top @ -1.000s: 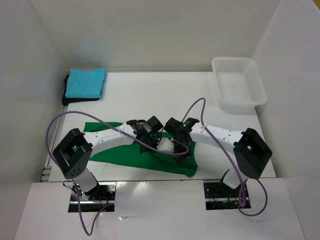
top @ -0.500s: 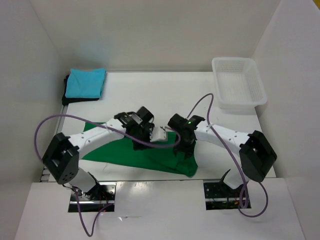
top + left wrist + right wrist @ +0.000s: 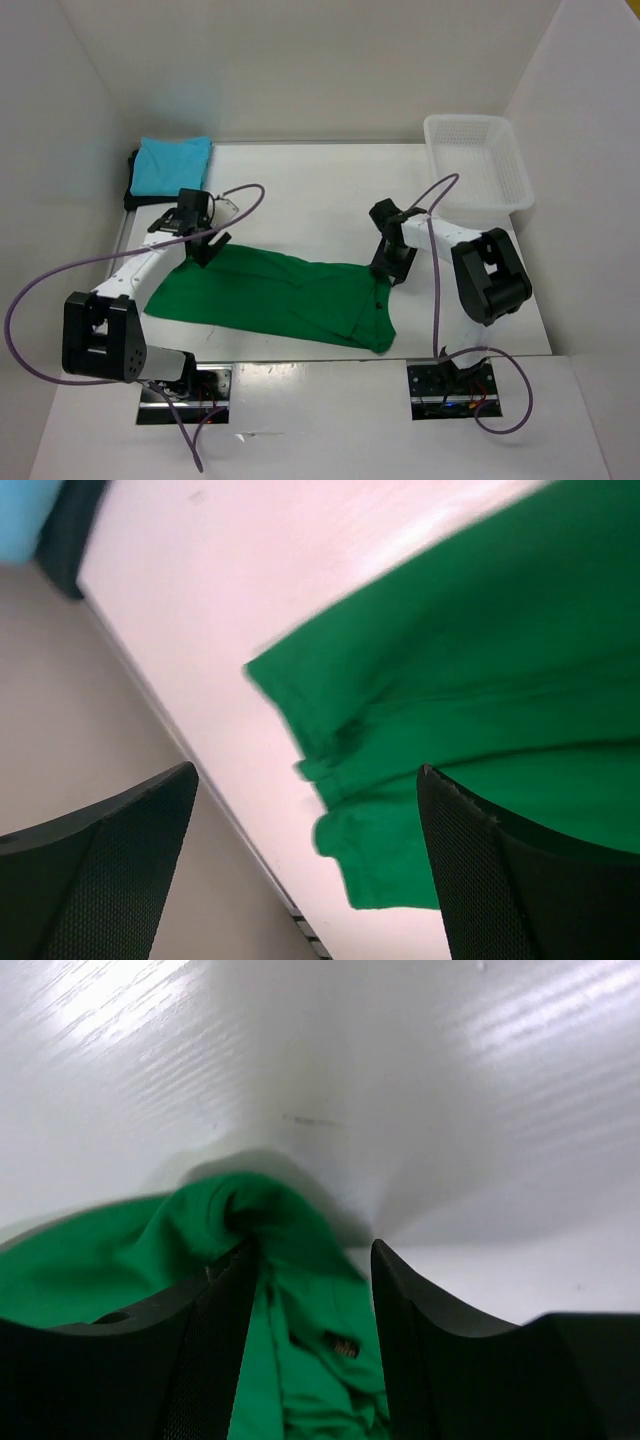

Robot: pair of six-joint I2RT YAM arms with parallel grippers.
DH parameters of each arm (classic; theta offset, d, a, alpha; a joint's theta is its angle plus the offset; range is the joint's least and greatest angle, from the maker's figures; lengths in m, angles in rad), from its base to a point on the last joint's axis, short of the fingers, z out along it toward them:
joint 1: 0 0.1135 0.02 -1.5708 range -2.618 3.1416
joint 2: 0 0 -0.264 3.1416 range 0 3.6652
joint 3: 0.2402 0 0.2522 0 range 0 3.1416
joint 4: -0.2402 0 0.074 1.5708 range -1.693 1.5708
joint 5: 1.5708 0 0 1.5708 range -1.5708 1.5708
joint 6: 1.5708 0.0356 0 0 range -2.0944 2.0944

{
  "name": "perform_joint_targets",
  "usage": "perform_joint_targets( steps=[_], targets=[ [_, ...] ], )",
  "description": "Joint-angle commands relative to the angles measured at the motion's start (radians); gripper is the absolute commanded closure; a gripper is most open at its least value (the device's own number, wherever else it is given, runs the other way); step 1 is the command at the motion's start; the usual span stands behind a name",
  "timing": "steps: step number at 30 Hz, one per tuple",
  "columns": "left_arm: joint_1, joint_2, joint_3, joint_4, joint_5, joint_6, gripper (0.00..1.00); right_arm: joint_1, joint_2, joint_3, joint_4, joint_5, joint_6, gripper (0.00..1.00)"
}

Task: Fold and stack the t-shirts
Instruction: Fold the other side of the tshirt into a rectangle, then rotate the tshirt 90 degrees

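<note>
The white table (image 3: 300, 190) in front of me carries a green t-shirt (image 3: 270, 295) spread wide and mostly flat across its near half. One end of the shirt lies near the table's edge on my left, and the other, creased and a little bunched, reaches toward my right. In the far left corner a folded black t-shirt (image 3: 145, 202) lies on the tabletop with a folded turquoise t-shirt (image 3: 172, 165) stacked on it, well apart from the green one, and a white mesh basket (image 3: 480, 210) stands in the far right corner.
</note>
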Motion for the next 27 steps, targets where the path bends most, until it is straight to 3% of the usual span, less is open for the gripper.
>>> perform_joint_targets(
  steps=[1,7,14,15,17,19,21,22,23,24,25,26,27],
  targets=[
    [0.089,0.013,0.01,0.112,-0.083,-0.08,0.04,-0.006,0.05,0.02,0.084,0.035,-0.049,0.45],
    [0.365,0.223,0.174,0.087,0.009,-0.183,0.04,-0.015,0.095,0.0,0.147,0.002,-0.071,0.5],
    [0.391,0.403,0.249,0.093,-0.003,-0.195,0.04,-0.034,0.186,0.079,0.139,-0.019,-0.134,0.85],
    [0.403,0.412,0.26,0.093,-0.003,-0.195,0.04,-0.034,0.206,0.136,0.13,0.01,-0.134,0.92],
    [0.418,0.412,0.26,0.083,-0.003,-0.195,0.04,-0.034,0.277,0.26,0.098,0.039,-0.177,0.98],
    [0.448,0.403,0.27,0.058,0.007,-0.195,0.02,-0.034,0.344,0.378,0.07,0.086,-0.218,1.0],
    [0.468,0.394,0.293,0.022,0.017,-0.181,0.02,-0.043,0.482,0.619,0.017,0.12,-0.246,1.0],
    [0.477,0.383,0.293,0.008,0.017,-0.172,0.02,-0.043,0.536,0.717,-0.006,0.148,-0.282,0.98],
    [0.491,0.368,0.306,-0.005,0.017,-0.158,0.02,-0.043,0.656,0.955,-0.035,0.162,-0.302,0.89],
    [0.491,0.357,0.306,-0.015,0.029,-0.149,0.02,-0.043,0.723,1.095,-0.122,0.177,-0.319,0.47],
    [0.5,0.346,0.306,-0.031,0.043,-0.135,0.02,-0.029,0.793,1.255,-0.187,0.223,-0.335,0.3],
    [0.5,0.335,0.306,-0.031,0.052,-0.135,0.01,-0.029,0.869,1.651,-0.267,0.257,-0.362,0.17],
    [0.5,0.323,0.306,-0.043,0.064,-0.135,0.01,-0.015,1.032,1.892,-0.427,0.283,-0.385,0.03]
  ],
)
